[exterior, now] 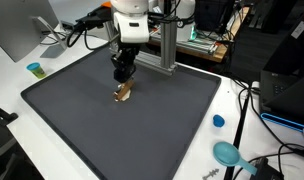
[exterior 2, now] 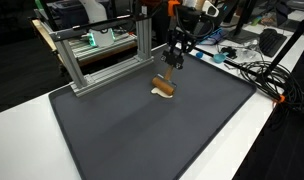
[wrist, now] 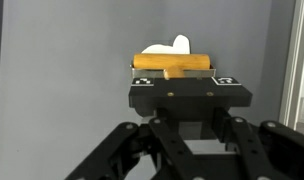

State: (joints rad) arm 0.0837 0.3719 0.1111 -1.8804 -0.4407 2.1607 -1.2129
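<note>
- While the black two-fingered pincer is hanging low over the middle of the dark grey rubbery mat, its jaws are standing drawn in narrow. They are seemingly pinching the handle of a roller, whose small tan wooden cylinder is sitting at or barely above the mat, right under the fingertips.
- Judging by its look, the cylinder is reading as light and stiff. Its smooth round barrel is likely making it prone to rolling or twisting out of a loose grip.
- A white rounded piece is showing behind the barrel. I am not managing to tell its material, so I am treating it as the weaker part.
- The sound place to hold is looking like the handle, with the barrel left free to roll.
- The wrist view is showing what the second exterior view is also showing: the cylinder is lying crosswise at the fingertips, with the white piece peeking over it.
- Both exterior views are giving the setting instead. The cylinder is sitting near the mat's centre, well apart from the silver aluminium frame at the mat's edge.
- An exterior view is also showing the white worktop around the mat and a small blue cap lying on it off the mat.
- No view is showing clearly whether the cylinder is touching the mat.
</note>
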